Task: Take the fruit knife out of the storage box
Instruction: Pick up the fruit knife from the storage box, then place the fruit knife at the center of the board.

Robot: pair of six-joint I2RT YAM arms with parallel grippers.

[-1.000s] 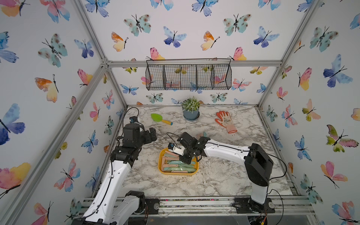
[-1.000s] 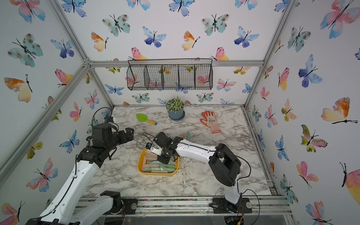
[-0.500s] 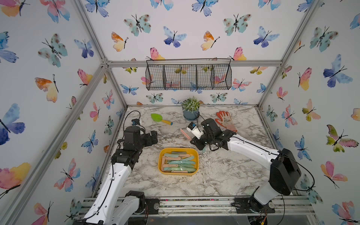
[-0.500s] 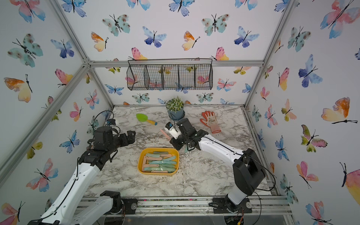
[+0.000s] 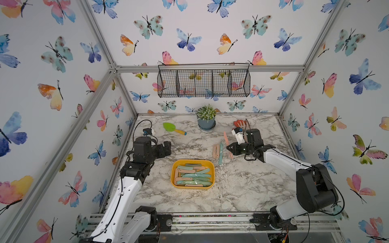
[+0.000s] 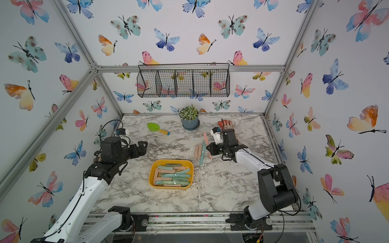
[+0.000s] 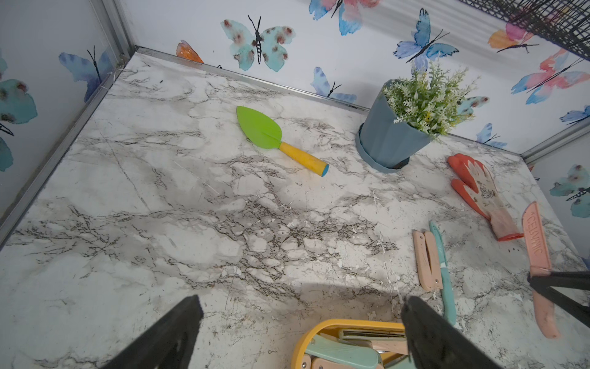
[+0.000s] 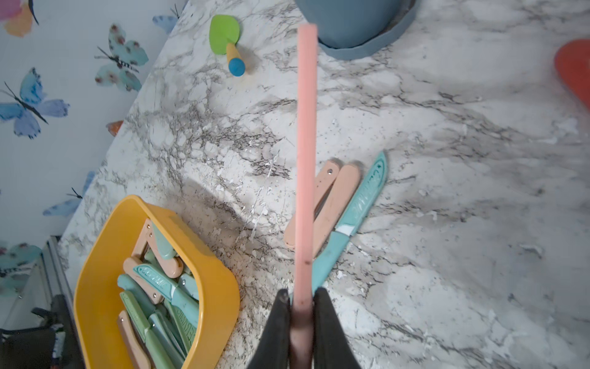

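The yellow storage box (image 5: 172,176) (image 6: 150,176) sits at the table's front middle, with several teal and peach fruit knives inside. My right gripper (image 5: 229,148) (image 8: 301,297) is behind and to the right of the box, shut on a pink fruit knife (image 8: 306,127) (image 5: 226,137). The knife sticks out past the fingertips above the table. A folded peach knife (image 5: 214,150) and a teal knife (image 5: 220,153) lie on the table just left of it. My left gripper (image 5: 166,148) (image 7: 300,306) hangs open and empty, left of the box and behind it.
Along the back are a green trowel (image 5: 173,128), a potted plant (image 5: 206,122) and an orange glove (image 5: 240,123). A black wire basket (image 5: 203,83) hangs on the rear wall. Metal frame rails edge the marble table.
My right gripper lifted the pink knife out of the box and carried it back and to the right, beside the two knives on the table. The left arm shifted only slightly.
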